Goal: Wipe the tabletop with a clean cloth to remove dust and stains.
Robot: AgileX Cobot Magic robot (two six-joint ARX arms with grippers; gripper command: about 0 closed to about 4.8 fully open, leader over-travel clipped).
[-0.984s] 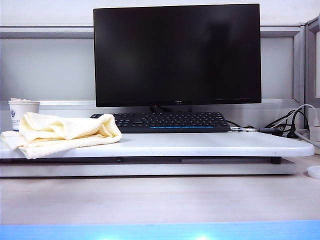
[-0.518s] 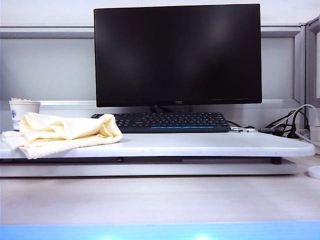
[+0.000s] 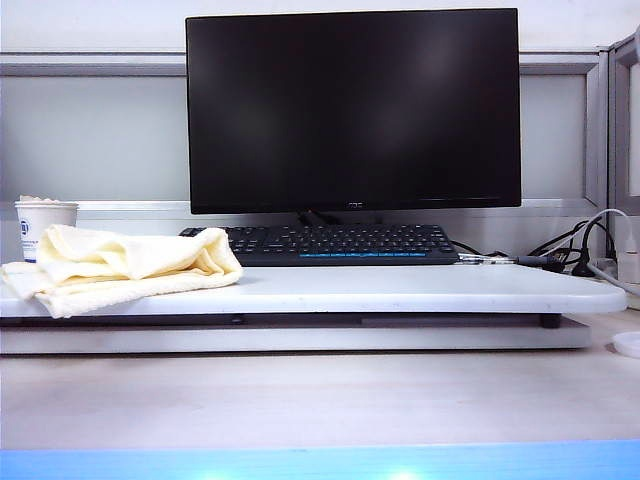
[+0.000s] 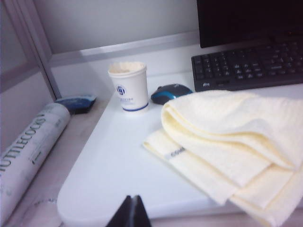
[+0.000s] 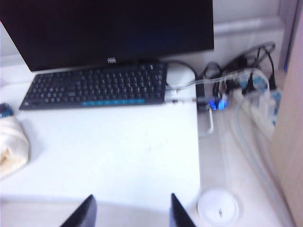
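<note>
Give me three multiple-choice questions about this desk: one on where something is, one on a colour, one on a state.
1. Where does the cloth lie on the tabletop?
A. exterior view's left end
B. middle
C. right end

2. What colour is the mouse?
A. red
B. blue and black
C. white

3. How is the right tool?
A. shut on the cloth
B. open, empty
C. holding the paper cup

Answers: 1 A, it lies near the cup. 2 B, seen from the left wrist. 3 B, its fingers stand apart over bare board.

A grey partition wall [image 3: 95, 140] with a pale horizontal rail closes off the back of the pale wood-grain desk [image 3: 320, 400] (its near edge glows blue). A second partition panel [image 3: 625, 120] stands at the right, cables [image 5: 246, 90] tangled below it.
</note>
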